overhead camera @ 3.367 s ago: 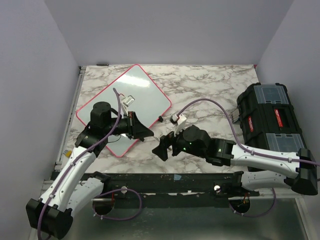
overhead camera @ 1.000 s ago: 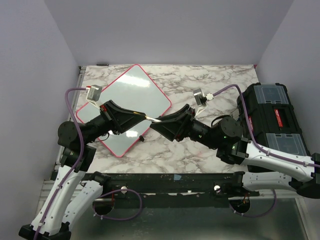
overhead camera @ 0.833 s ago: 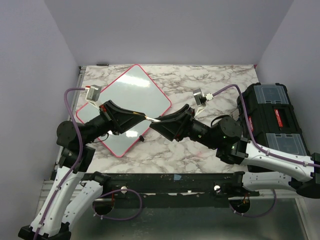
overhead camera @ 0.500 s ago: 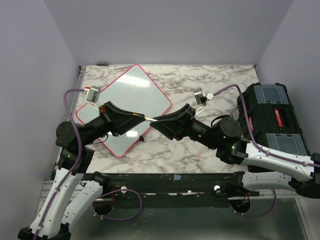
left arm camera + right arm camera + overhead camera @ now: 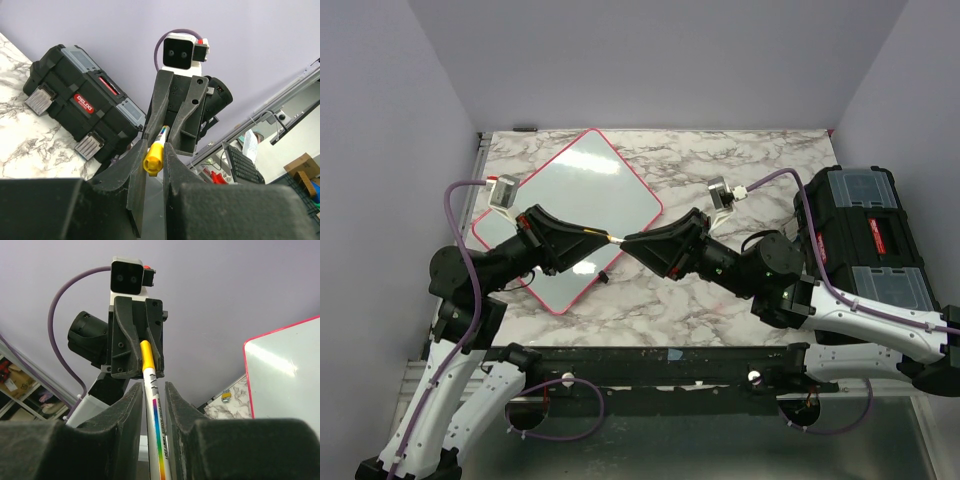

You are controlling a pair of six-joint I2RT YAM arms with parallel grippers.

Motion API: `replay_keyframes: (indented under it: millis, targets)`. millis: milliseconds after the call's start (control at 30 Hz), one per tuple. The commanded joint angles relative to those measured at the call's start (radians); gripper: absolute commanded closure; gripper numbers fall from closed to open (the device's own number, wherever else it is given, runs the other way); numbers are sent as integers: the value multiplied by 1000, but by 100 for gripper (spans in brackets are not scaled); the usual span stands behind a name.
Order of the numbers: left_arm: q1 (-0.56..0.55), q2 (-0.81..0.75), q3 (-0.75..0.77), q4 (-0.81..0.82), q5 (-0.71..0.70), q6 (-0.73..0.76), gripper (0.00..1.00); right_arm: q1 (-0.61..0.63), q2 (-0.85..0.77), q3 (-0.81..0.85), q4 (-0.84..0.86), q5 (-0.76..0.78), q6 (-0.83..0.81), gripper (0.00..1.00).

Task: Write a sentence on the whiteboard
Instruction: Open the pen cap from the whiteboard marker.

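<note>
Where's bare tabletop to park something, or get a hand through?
Free: the table at its far stretch between the whiteboard and the toolbox; also the near strip beside the whiteboard's near corner. Crowded: over the whiteboard's right edge, where the left gripper and right gripper meet round the marker.

We see two arms, the left arm [image 5: 448, 395] and the right arm [image 5: 865, 318], each built of smooth white shells joined by chunky black joint housings and trailing a thin purple cable [image 5: 53, 310]. Each ends in a matte black gripper, the left gripper [image 5: 604, 237] and the right gripper [image 5: 631, 243], with long angular wedge-shaped fingers pierced by small round holes. On each wrist we find a small white camera box [image 5: 182, 50] with a black face and two lenses.
</note>
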Motion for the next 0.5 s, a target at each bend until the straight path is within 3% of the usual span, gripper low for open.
replay_keyframes:
  millis: [0,233,467]
  targets:
    - [-1,-1,-24,-84,-16,63,100,7,3,25,106,6,25,74]
    - [-1,-12,-29,-101,-20,70,100,6,4,16,124,10,38,80]
    - [-1,-18,-18,-130,-24,88,100,7,3,16,117,8,35,97]
